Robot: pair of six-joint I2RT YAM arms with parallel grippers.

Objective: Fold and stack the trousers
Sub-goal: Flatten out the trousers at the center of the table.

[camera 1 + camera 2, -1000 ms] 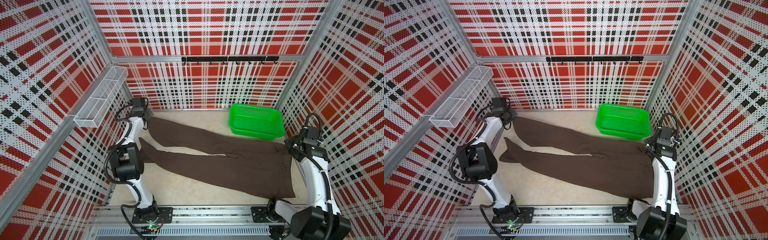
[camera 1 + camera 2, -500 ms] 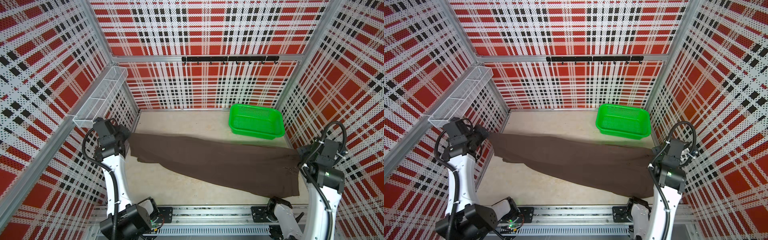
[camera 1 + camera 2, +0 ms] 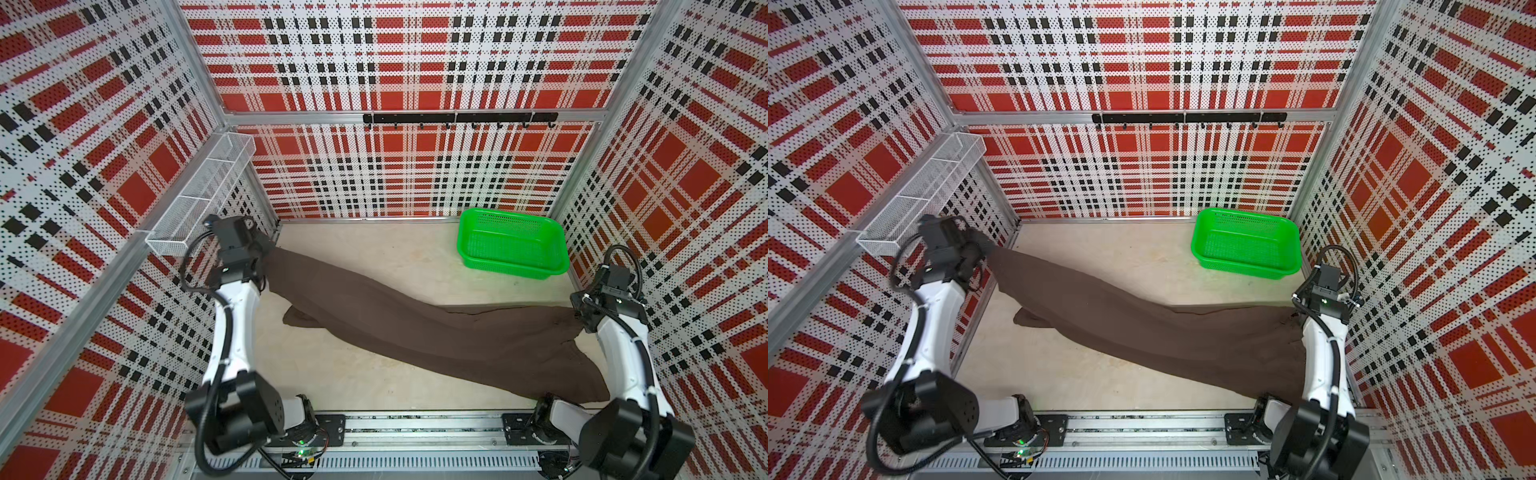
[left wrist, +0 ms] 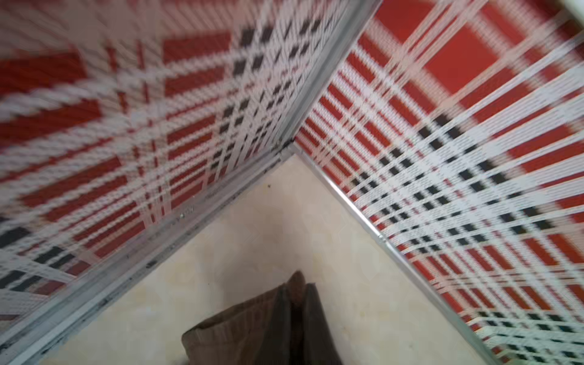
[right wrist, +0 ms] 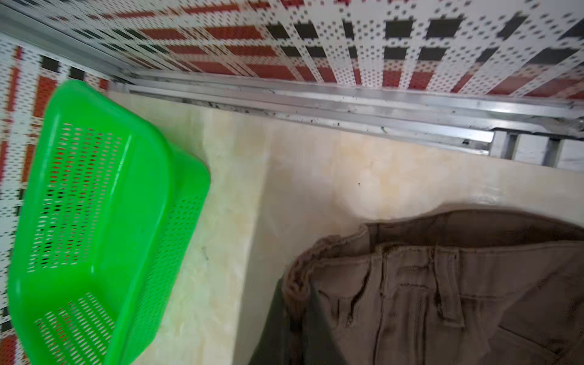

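In both top views a metal rail (image 3: 415,424) runs along the bottom edge of the frame, with the 2 arm bases fixed near its ends. Just above it lies the pale table (image 3: 353,374), and the trousers (image 3: 415,328) stretch across it as 1 long dark brown band, from the lower right of the frame up to the middle left. Their middle rests on the table, a loose cloth end lies bunched left of centre, and the 2 held ends rise off the surface. At the right edge of the frame the right gripper (image 3: 579,318) is clamped on the waist end, its jaws buried in the cloth. The right wrist view shows the trousers (image 5: 442,300) close under the camera, the waistband gathered and a belt loop plain to see. At the middle left the left gripper (image 3: 266,249) is clenched on a leg end, lifted clear of the table. The left wrist view, blurred, shows that dark cloth (image 4: 252,331) at the bottom of the frame over a table corner. Farther back, at the upper right of the table, a bright green basket (image 3: 515,270) stands apart from the trousers. A white wire shelf (image 3: 199,195) hangs on the left wall above the left gripper, and a black hook rail (image 3: 457,118) crosses the back wall.
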